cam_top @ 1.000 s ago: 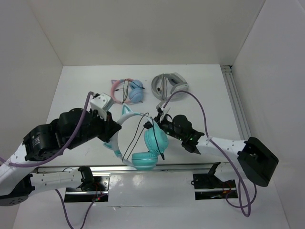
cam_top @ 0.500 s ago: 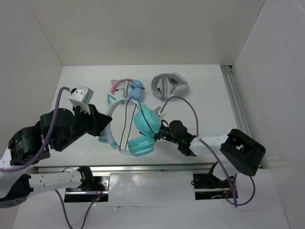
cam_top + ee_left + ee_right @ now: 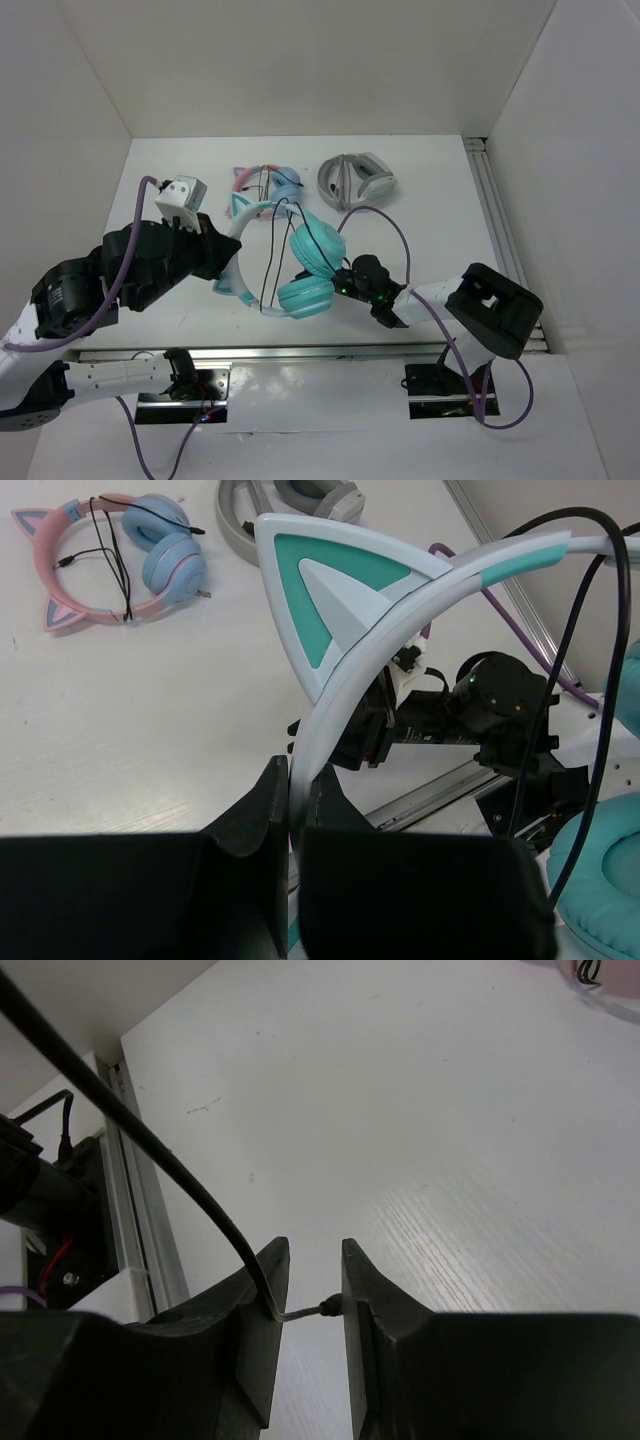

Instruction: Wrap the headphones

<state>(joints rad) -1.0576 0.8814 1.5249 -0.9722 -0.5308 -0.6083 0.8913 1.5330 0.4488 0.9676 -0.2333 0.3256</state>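
The teal headphones hang above the table, with both ear cups (image 3: 318, 250) to the right and a cat ear (image 3: 238, 208) at the far end. My left gripper (image 3: 225, 268) is shut on the pale headband (image 3: 400, 610), which rises out of the jaws (image 3: 295, 785) with the cat ear (image 3: 330, 580) above. The thin black cable (image 3: 270, 262) loops across the band. My right gripper (image 3: 345, 283) sits low beside the ear cups. Its jaws (image 3: 305, 1280) are nearly closed on the cable's plug end (image 3: 300, 1312), and the cable (image 3: 130, 1130) runs up to the left.
Pink-and-blue cat-ear headphones (image 3: 268, 187) and grey-white headphones (image 3: 355, 178) lie at the back of the table. They also show in the left wrist view, the pink pair (image 3: 110, 560) and the grey pair (image 3: 290, 505). A rail (image 3: 495, 215) runs along the right edge.
The left gripper has carried the headphones up and toward the back, and the ear cups have moved back too. The right gripper has moved nearer and lower, still on the cable end.
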